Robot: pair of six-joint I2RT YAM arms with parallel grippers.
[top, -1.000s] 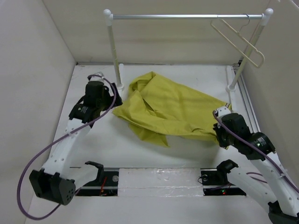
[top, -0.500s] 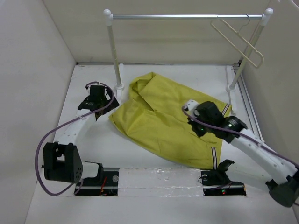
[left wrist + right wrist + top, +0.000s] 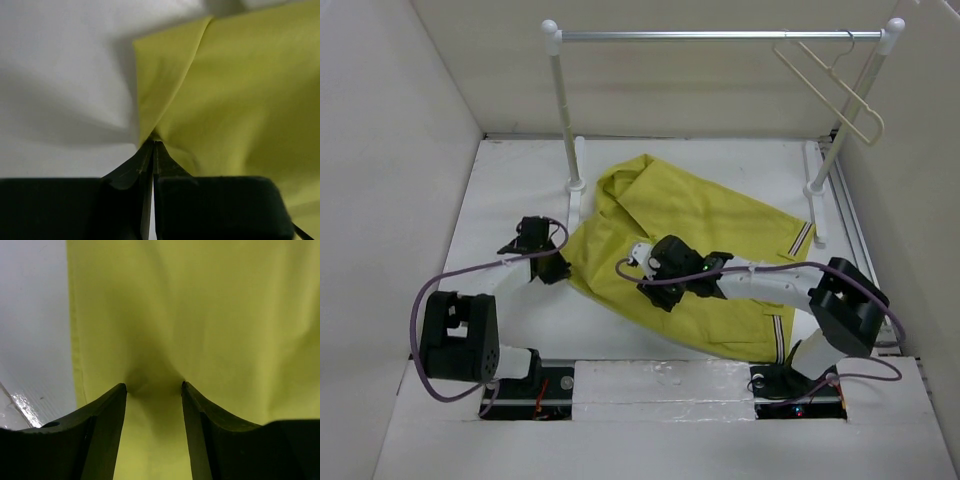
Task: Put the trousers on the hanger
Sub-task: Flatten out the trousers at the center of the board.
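The mustard-yellow trousers (image 3: 720,215) lie spread flat across the middle of the table. My left gripper (image 3: 560,268) sits at their left corner. In the left wrist view it (image 3: 153,142) is shut on a pinched fold of the trousers (image 3: 235,90). My right gripper (image 3: 656,293) reaches left over the cloth near its front left part. Seen from the right wrist, it (image 3: 154,385) is open, both tips pressing down on the trousers (image 3: 200,305), which dimple between them. The cream-white hanger (image 3: 830,85) hangs by its hook at the right end of the rail.
A metal rail (image 3: 720,35) on white posts (image 3: 563,110) spans the back, its feet on the table beside the cloth. Striped waistband trim (image 3: 802,235) shows at the trousers' right side. White walls close in on the left, the back and the right.
The left gripper drew back toward the front and shut on the trousers' left corner. The right arm swept left across the cloth, flattening it, and its jaws opened.
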